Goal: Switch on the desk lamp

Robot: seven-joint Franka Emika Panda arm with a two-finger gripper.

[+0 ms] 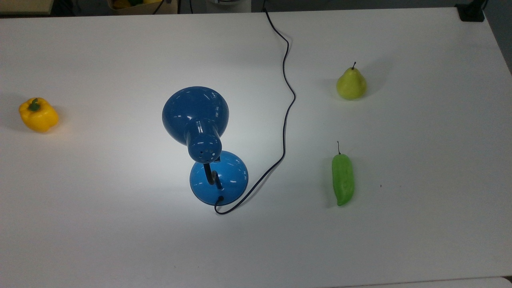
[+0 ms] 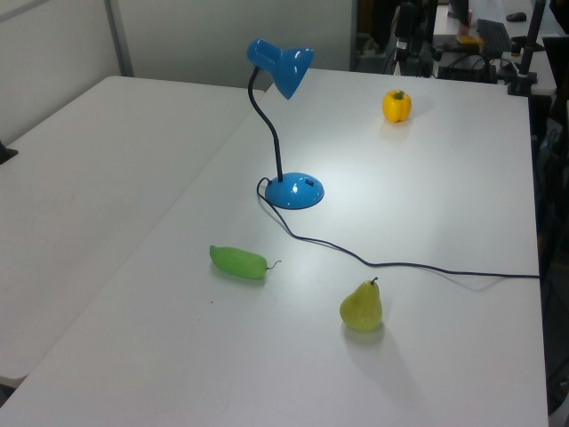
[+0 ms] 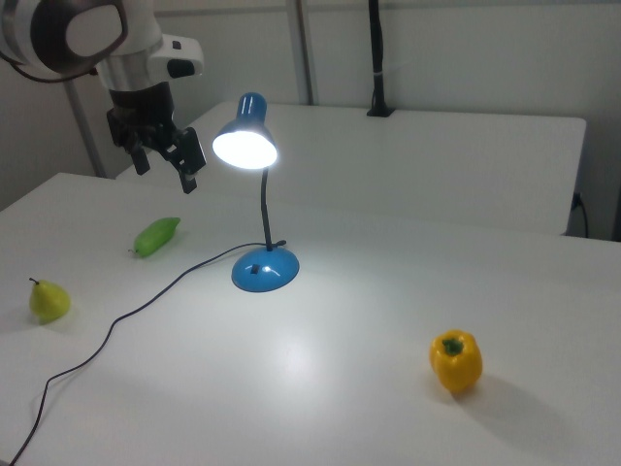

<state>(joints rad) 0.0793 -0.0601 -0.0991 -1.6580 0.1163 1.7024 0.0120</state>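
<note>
Glossy blue metal desk lamp (image 1: pixel 205 144) with bell-shaped shade, black gooseneck and round domed base, standing upright near the centre of the white table (image 1: pixel 420 224); the shade's mouth glows white in the right view (image 3: pixel 245 146), and a bright pool of light lies on the table around the base. Thin black cord (image 1: pixel 285 120) leaves the base at about 6 o'clock in the top view, loops round and runs off toward the table edge at 12 o'clock. Black two-finger gripper (image 3: pixel 165 165) on the white arm, raised above the table at 9 o'clock of the shade in the right view, well apart from the lamp; fingers spread, gripping nothing. Yellow bell pepper (image 1: pixel 38 115) at 9 o'clock of the lamp in the top view. Yellow-green pear (image 1: pixel 351 84) at 2 o'clock, upright. Elongated green pepper (image 1: pixel 343 179) at 3 to 4 o'clock, lying flat.
</note>
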